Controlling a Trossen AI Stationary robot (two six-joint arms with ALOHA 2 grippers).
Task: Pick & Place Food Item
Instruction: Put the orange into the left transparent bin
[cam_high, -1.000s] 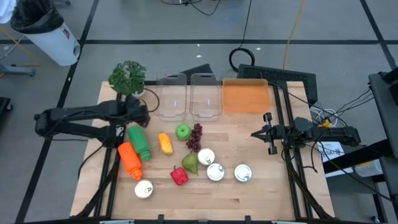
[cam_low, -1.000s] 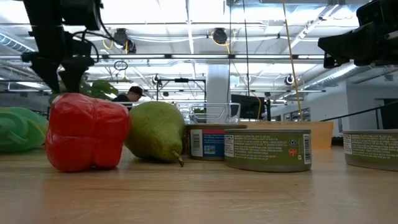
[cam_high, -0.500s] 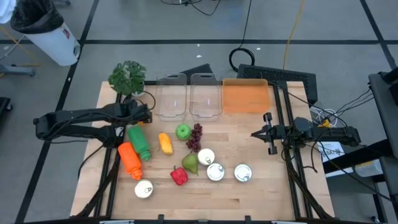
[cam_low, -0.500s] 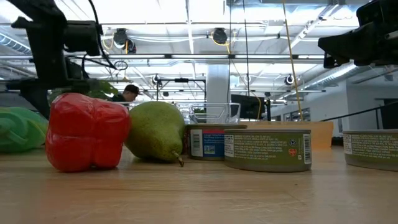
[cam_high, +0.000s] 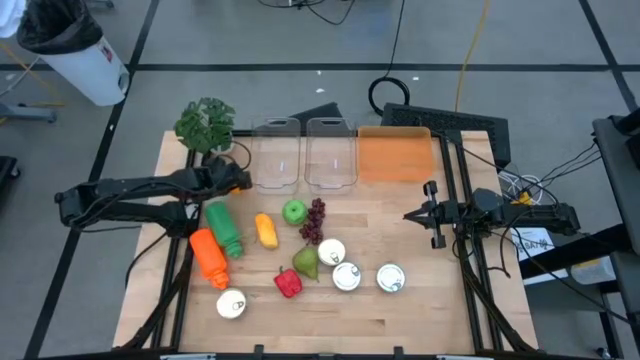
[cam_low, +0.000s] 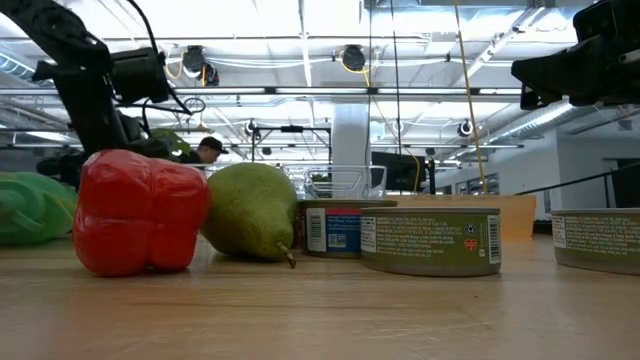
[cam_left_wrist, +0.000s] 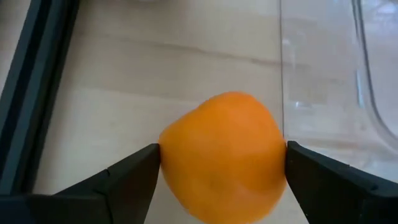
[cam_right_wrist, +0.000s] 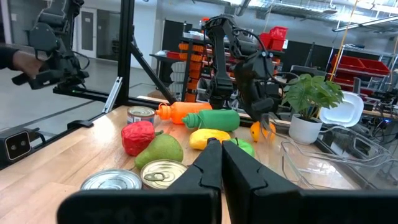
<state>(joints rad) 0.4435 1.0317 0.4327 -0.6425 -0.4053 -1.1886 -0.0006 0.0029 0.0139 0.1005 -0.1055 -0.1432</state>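
An orange fruit (cam_left_wrist: 224, 155) sits between my left gripper's fingers. In the high view my left gripper (cam_high: 240, 180) hides it, just left of the left clear container (cam_high: 277, 155). In the right wrist view the orange fruit (cam_right_wrist: 261, 130) rests on the table under the left gripper in front of the potted plant (cam_right_wrist: 311, 102). My right gripper (cam_high: 432, 215) waits shut over the table's right part, touching nothing; its fingers (cam_right_wrist: 211, 163) point at the food. My left gripper is open around the orange fruit, one finger on each side. The fingers (cam_left_wrist: 134, 171) come from above, pointing down. The fruit rests on the wood, beside the clear container's wall (cam_left_wrist: 283, 93).
A second clear container (cam_high: 332, 155) and an orange tray (cam_high: 393, 155) stand along the far edge. A green bottle (cam_high: 225, 230), an orange bottle (cam_high: 208, 257), a yellow pepper (cam_high: 266, 231), apple (cam_high: 293, 211), grapes (cam_high: 316, 218), pear (cam_high: 306, 262), red pepper (cam_high: 288, 283) and several cans (cam_high: 390, 278) cover the middle.
My left gripper has come down around the orange fruit, closer to the left clear container, and the arm has leaned over as it went. My right arm has kept still.
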